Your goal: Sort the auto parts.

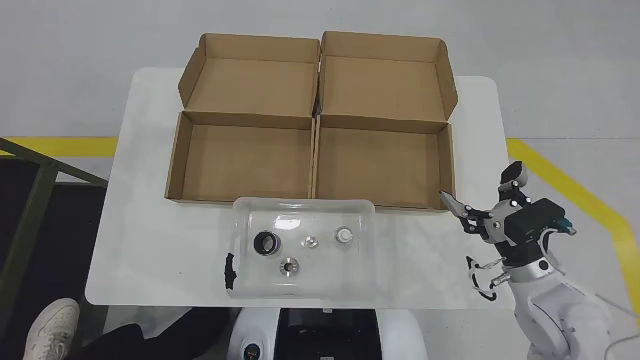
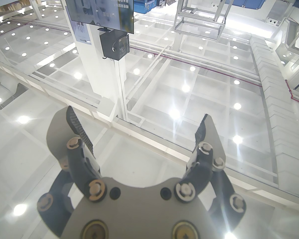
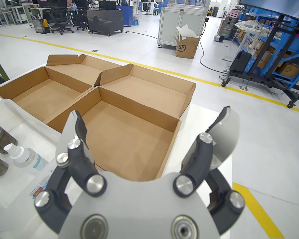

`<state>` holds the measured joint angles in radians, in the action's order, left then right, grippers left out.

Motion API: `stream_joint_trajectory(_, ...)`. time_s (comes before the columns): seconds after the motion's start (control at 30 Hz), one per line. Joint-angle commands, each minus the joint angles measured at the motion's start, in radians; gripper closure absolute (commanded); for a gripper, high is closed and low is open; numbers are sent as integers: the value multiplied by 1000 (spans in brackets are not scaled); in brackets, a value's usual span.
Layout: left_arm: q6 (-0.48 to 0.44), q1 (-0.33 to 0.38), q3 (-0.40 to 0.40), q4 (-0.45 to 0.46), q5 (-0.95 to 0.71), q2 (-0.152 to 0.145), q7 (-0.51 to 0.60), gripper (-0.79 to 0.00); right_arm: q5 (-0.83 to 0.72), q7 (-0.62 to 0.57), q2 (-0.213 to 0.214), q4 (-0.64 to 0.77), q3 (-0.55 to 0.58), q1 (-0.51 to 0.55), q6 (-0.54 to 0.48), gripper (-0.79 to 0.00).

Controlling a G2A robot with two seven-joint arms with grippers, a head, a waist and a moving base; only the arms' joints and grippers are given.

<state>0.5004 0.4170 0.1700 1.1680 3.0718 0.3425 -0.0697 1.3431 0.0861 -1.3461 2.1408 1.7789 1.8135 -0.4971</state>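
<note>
Parts, four in number, lie loose and apart in a clear tray (image 1: 240, 212) at the near edge of the white desk (image 1: 150, 210): a black ring (image 1: 265, 244), a small metal fitting (image 1: 310, 242), a white-capped bottle (image 1: 344, 234) and a round metal piece (image 1: 289, 266). Directly behind the tray stand two open cardboard boxes side by side with walls touching, the left box (image 1: 240, 165) and the right box (image 1: 385, 170), each with its lid folded back flat and nothing inside. The right arm is stationed at the desk's near right corner, wrist held roughly level and its tool (image 1: 462, 232) directed across the right box. The tool is spread wide with nothing between the fingers, and one fingertip is high above that box's near right corner. The left tool (image 2: 138, 115) is pointed up at the ceiling, likewise spread wide and holding nothing.
</note>
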Motion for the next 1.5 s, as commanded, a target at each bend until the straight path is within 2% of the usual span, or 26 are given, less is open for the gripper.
stream_joint_trajectory(0.0,0,0,0,0,0,0,0,-784,0,0,0,0,0,0,0,-785)
stream_joint_trajectory(0.5,0,0,0,0,0,0,0,-784,0,0,0,0,0,0,0,-784)
stream_joint_trajectory(0.6,0,0,0,0,0,0,0,-785,11,-22,4,-1,-11,-9,-28,-785)
stream_joint_trajectory(0.9,0,0,0,0,0,0,0,-785,73,-186,29,14,-68,-102,-241,-785)
stream_joint_trajectory(1.2,0,0,0,0,0,0,0,-785,92,-392,55,55,-205,-216,-485,-785)
stream_joint_trajectory(1.27,0,0,0,0,0,0,0,-785,97,-446,59,62,-241,-228,-515,-785)
stream_joint_trajectory(1.47,0,0,0,0,0,0,0,-785,104,-605,76,90,-388,-257,-515,-785)
